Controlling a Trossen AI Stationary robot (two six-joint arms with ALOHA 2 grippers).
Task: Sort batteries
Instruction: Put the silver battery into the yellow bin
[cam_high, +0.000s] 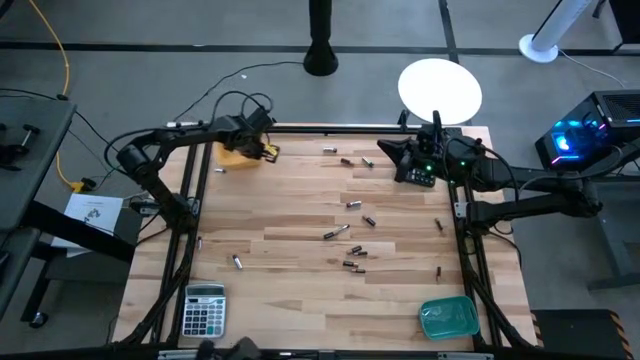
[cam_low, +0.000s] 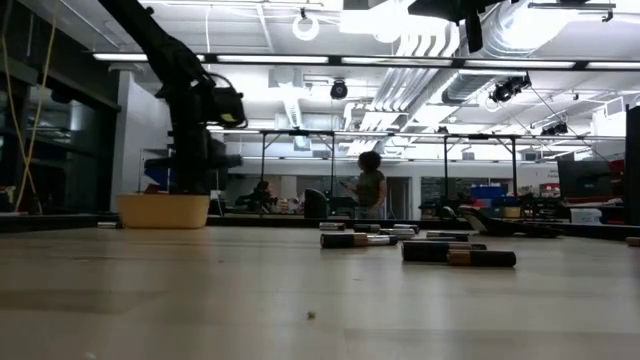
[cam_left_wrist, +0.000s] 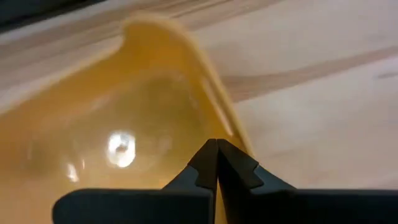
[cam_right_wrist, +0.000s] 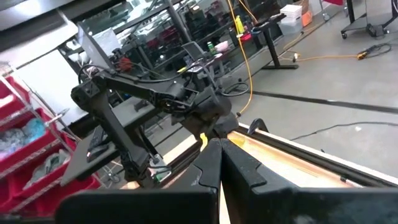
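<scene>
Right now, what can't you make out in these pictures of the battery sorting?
- Yellow tray contents: left wrist view is blurred; the left gripper, shut, covers part.
- Battery types: too small from above.
- Teal tray contents: unclear from above.
- Right gripper: shut, aimed off the table.

From overhead we look down on the whole table (cam_high: 300, 240). Our low camera sits at table-top height, looking level across it into the room. The left wrist camera is close above the yellow tray (cam_left_wrist: 124, 112), which also shows from overhead and low. The right wrist camera looks across at the left arm (cam_right_wrist: 137, 93).
</scene>
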